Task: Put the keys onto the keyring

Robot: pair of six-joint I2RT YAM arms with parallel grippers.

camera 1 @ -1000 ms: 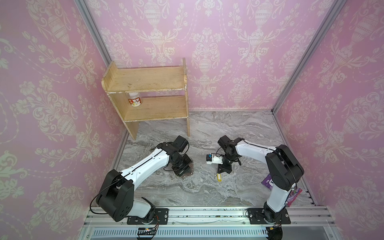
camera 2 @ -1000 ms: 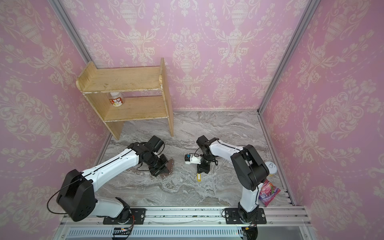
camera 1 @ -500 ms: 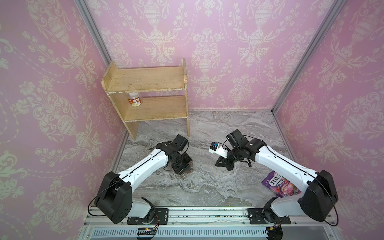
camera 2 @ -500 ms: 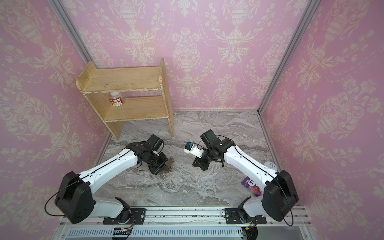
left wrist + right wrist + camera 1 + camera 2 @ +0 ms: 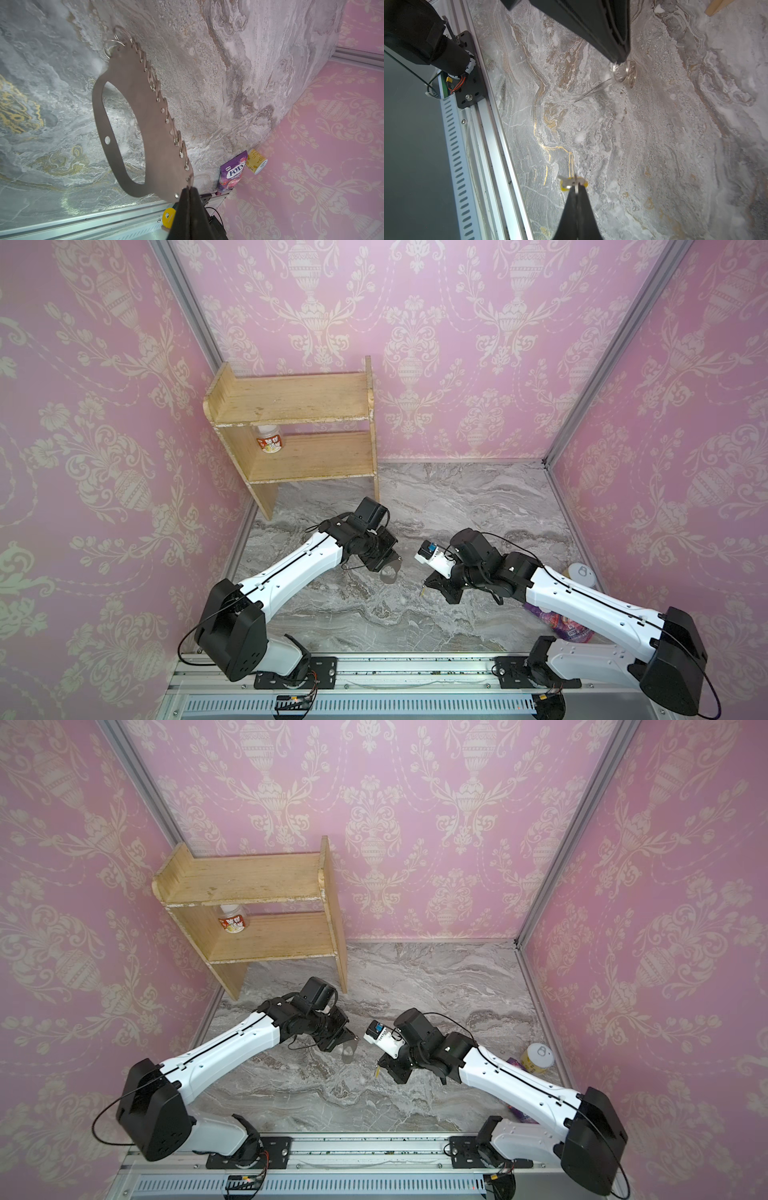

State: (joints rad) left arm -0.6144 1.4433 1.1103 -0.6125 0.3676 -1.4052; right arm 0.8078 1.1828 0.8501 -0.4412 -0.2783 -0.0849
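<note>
Left jaws pinch the keyring [image 5: 124,68] at its edge; right jaws grip the keys [image 5: 565,183]. Bare desk [image 5: 457,506] lies between. The far-left shelf [image 5: 307,456] holds a bottle [image 5: 270,443].

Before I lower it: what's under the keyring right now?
Through and around the keyring, held by the left end effector, only bare marble table shows. Whatever lies directly behind its metal is covered.

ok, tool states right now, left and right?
Left tool: closed, holding the keyring at its edge.
Right tool: closed, holding the keys.
</note>
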